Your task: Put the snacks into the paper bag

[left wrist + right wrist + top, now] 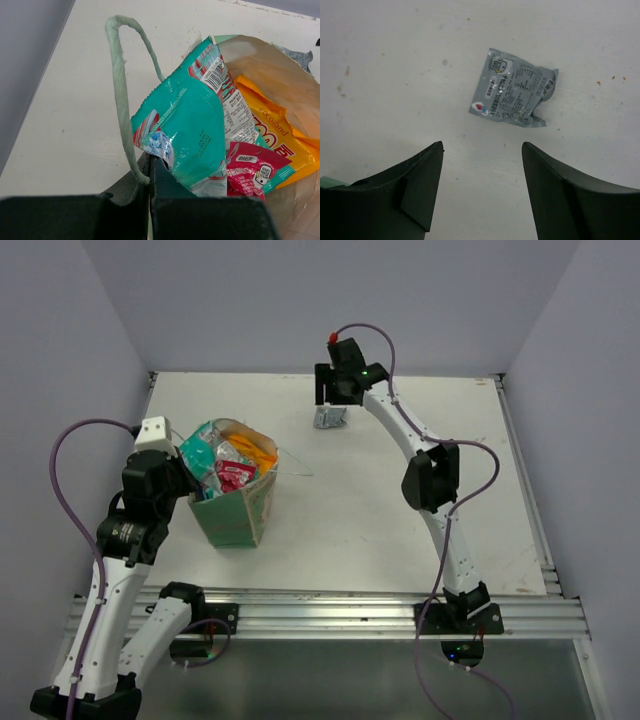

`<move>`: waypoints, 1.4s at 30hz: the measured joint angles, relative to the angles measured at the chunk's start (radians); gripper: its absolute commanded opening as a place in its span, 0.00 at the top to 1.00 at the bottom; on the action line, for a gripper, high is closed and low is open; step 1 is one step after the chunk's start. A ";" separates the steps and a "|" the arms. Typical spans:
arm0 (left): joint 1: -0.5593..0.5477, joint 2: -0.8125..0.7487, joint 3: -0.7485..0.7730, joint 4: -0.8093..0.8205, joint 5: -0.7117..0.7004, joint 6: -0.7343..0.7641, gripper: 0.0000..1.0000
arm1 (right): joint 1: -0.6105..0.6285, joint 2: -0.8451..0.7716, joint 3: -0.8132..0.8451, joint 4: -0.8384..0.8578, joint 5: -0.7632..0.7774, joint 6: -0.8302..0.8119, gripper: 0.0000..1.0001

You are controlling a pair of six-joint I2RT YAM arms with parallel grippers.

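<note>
The white table (400, 490) carries the paper bag (235, 515) at its left, holding a teal packet (190, 130), an orange packet (280, 135) and a pink packet (250, 167). The left gripper (150, 172) is clamped tight on the bag's rim. The right gripper (482, 150) hangs wide open, holding nothing, over a silver packet (515, 95) lying flat on the table's far side.

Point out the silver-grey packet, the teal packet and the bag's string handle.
silver-grey packet (514, 95), right wrist view, middle of its printed face.
teal packet (190, 135), left wrist view, middle of its teal panel.
string handle (118, 75), left wrist view, left strand of the loop.
</note>
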 measured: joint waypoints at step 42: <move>0.000 0.061 0.052 -0.027 0.005 0.002 1.00 | 0.057 -0.171 -0.198 0.065 -0.018 -0.140 1.00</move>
